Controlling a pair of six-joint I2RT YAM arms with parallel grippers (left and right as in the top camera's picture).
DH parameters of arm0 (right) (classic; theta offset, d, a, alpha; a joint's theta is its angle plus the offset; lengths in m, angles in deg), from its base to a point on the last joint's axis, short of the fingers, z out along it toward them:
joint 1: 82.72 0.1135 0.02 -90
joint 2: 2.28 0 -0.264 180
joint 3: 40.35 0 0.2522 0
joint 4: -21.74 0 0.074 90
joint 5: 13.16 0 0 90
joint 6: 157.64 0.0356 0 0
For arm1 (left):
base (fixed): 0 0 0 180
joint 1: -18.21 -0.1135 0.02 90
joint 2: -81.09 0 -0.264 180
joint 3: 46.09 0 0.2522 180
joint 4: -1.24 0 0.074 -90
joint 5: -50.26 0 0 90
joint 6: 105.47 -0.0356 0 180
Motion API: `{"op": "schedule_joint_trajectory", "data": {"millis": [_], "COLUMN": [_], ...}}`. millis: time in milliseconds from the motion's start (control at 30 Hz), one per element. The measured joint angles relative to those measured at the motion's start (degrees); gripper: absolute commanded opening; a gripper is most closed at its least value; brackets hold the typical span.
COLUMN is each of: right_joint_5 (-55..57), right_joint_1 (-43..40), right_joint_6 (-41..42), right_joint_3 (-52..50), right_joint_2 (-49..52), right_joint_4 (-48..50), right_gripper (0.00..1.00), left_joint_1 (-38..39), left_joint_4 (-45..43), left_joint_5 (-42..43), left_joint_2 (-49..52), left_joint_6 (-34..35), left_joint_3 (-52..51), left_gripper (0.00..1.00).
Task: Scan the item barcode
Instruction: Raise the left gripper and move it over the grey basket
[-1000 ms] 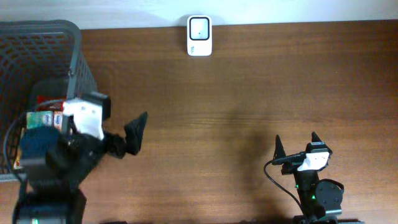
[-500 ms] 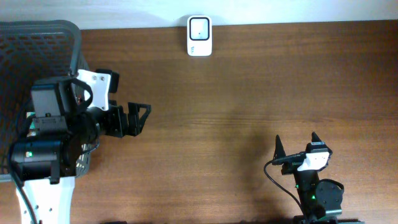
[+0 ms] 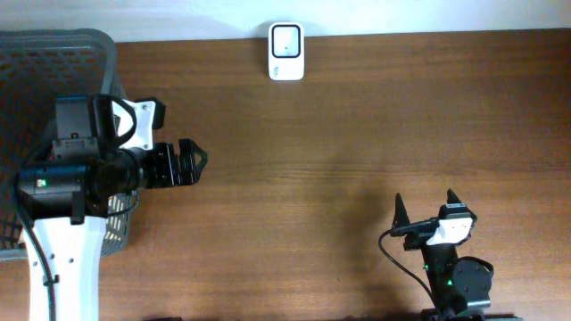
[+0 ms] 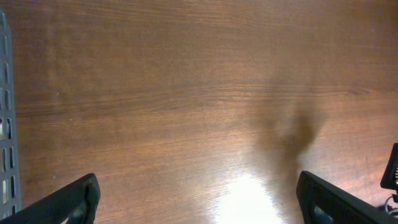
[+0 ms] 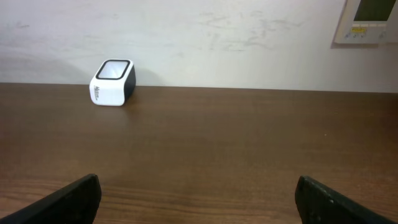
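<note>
From overhead, a brown wooden bench (image 3: 357,116) fills the picture. A dark grey plastic mesh basket (image 3: 109,80) stands at its left end. The left arm (image 3: 67,178) lies across the basket's right wall and hides what lies in that part of it, so the item to scan cannot be made out. The left pincer (image 3: 198,162) hangs over bare wood just right of the basket, pointing right, its black fingers spread and nothing between them. A white block-shaped barcode scanner (image 3: 285,51) with a dark window stands at the bench's far edge, well apart from both arms. The right pincer (image 3: 425,201) is near the front right of the bench, its two pointed black fingers wide apart and empty.

The left wrist view looks down on plain wood grain with a bright glare patch. The left pincer (image 4: 198,186) shows only two black fingertips in the lower corners, spread wide with nothing in the gap. A strip of the basket's grey wall (image 4: 5,124) runs along the left edge.

The right wrist view looks level across the bench (image 5: 217,137) to a pale wall. The scanner (image 5: 112,82) stands at the far left, close to the wall. A small beige wall panel (image 5: 372,18) is in the top right corner. The right pincer (image 5: 198,186) is open, with black fingertips in both lower corners holding nothing.
</note>
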Motion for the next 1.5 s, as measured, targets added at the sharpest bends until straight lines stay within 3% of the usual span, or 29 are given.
{"op": "schedule_joint_trajectory", "data": {"millis": [233,433,633,700,800,900,933,1000,1100,1233,1400,1433,1500], "right_joint_5": [0.0,0.0,0.0,0.0,-0.02,0.0,0.0,0.0,0.0,0.0,-0.02,-0.02,0.0], "right_joint_1": [0.0,0.0,0.0,0.0,0.0,0.0,0.0,0.0,0.0,0.02,0.0,0.0,0.0], "right_joint_6": [0.0,0.0,0.02,0.04,0.0,0.0,0.0,0.02,0.02,0.02,0.0,0.0,0.0], "right_joint_3": [0.0,0.0,0.0,0.0,0.0,0.0,0.0,0.0,0.0,0.0,0.0,0.0,0.0], "right_joint_2": [0.0,0.0,0.0,0.0,0.0,0.0,0.0,0.0,0.0,0.0,0.0,0.0,0.0], "right_joint_4": [0.0,0.0,0.0,0.0,0.0,0.0,0.0,0.0,0.0,0.0,0.0,0.0,0.0], "right_gripper": [0.98,0.98,0.99,0.98,0.98,0.98,0.98,0.98,0.99,0.98,0.99,0.98,0.98], "left_joint_1": [0.0,0.0,0.39,-0.44,-4.57,-6.71,-6.69,-6.51,-6.51,-8.66,-9.9,-10.03,-10.91], "left_joint_4": [-3.98,-4.66,-11.98,-15.06,-17.22,-17.18,-16.37,-14.1,-12.02,-6.05,-8.87,-9.97,-11.93], "left_joint_5": [-6.99,-22.27,-27.19,-30.45,-30.95,-25.75,-22.93,-19.37,-26.8,-46.03,-51.6,-51.8,-52.96], "left_joint_2": [0.61,3.85,8.09,9.14,9.51,9.51,9.51,9.31,7.76,6.47,14.56,16.85,21.62], "left_joint_6": [0.46,9.14,12.7,14.38,15.28,14.19,13.38,12.41,12.37,18.93,21.38,21.64,21.77], "left_joint_3": [0.04,0.04,0.04,0.04,1.68,7.52,9.75,13.2,16.13,15.93,10.1,9.94,9.77], "left_gripper": [0.99,0.99,0.99,0.93,0.9,0.88,0.84,0.62,0.21,0.15,0.07,0.0,0.0]}}
